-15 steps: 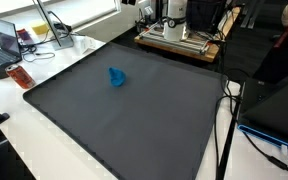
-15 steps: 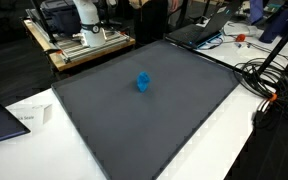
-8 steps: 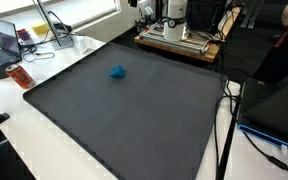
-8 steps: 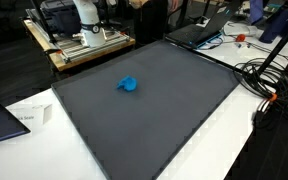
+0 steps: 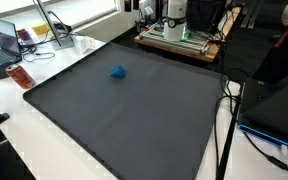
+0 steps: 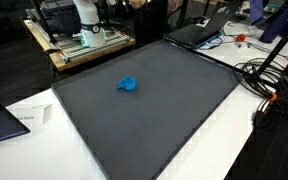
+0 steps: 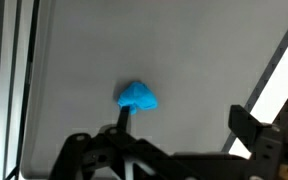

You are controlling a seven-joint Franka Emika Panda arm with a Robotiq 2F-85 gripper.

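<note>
A small, crumpled-looking blue object [image 5: 116, 71] [image 6: 128, 85] lies on a large dark grey mat [image 5: 134, 125] [image 6: 159, 120], toward the mat's far side. In the wrist view the blue object [image 7: 136, 97] sits just beyond my gripper [image 7: 184, 125]. The gripper is open wide and holds nothing. One dark fingertip [image 7: 124, 118] points at the object's near edge, while the other fingertip [image 7: 246, 125] stands well off to the side. The gripper itself just shows at the top edge of an exterior view; the arm's white base [image 5: 177, 12] [image 6: 84, 15] does too.
The base stands on a wooden platform [image 5: 184, 40] behind the mat. A laptop [image 5: 6, 40] and a red-brown item [image 5: 21, 77] lie beside one edge. Another laptop [image 6: 199, 30], cables [image 6: 269, 85] and a paper label [image 6: 29, 117] flank the other edges.
A second ago the blue object stood taller; it then dropped flat and shifted slightly sideways on the mat. Since half a second ago only the arm has moved.
</note>
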